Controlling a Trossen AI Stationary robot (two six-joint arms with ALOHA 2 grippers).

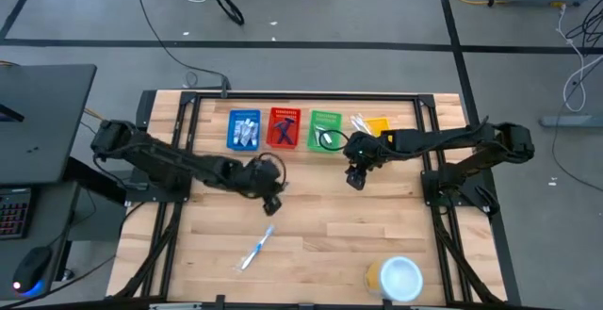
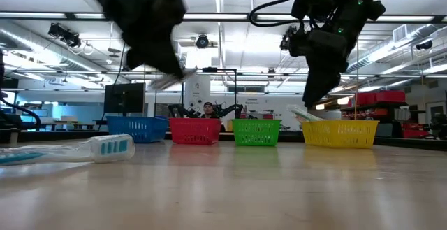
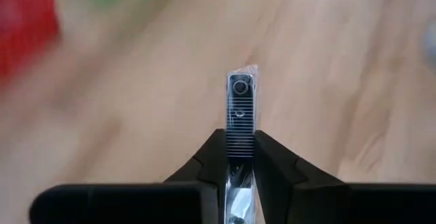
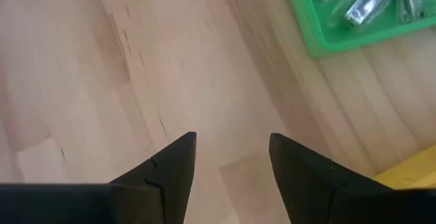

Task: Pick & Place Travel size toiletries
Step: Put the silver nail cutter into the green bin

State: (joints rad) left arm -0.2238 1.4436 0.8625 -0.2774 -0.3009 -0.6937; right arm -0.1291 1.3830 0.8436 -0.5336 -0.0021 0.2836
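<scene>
Wooden slats of the worktop [image 1: 320, 225] run under both arms, with four small baskets lined along its far edge.

At the centre of things is a slim, clear-wrapped silvery item [image 3: 240, 108], clamped edge-on between the fingers of the left gripper [image 1: 271, 197] and carried above the boards in the middle of the worktop, well short of the baskets. Only its lower part is pinched; most of it stands out past the fingertips. That looks like the chief risk: a slick wrapper held by a thin edge could swivel or slide out if the arm swings quickly, and it would drop on bare wood rather than in a basket.

A white-and-blue toothbrush [image 1: 256, 250] lies just nearer the front edge, apart from the gripper; a low sweep could knock it.

Ahead stand the blue basket [image 1: 245, 129], red basket [image 1: 284, 128] and green basket [image 1: 325, 131], each already holding items, and the yellow basket [image 1: 377, 124]. Releasing too high, or over a rim, might bounce the item out or put it in the wrong bin.

The right gripper [image 1: 355, 176] hovers with its fingers spread and empty just in front of the green basket, so the two arms could crowd each other if the left heads there. A round white-and-yellow container [image 1: 396, 277] sits at the front, well clear.
</scene>
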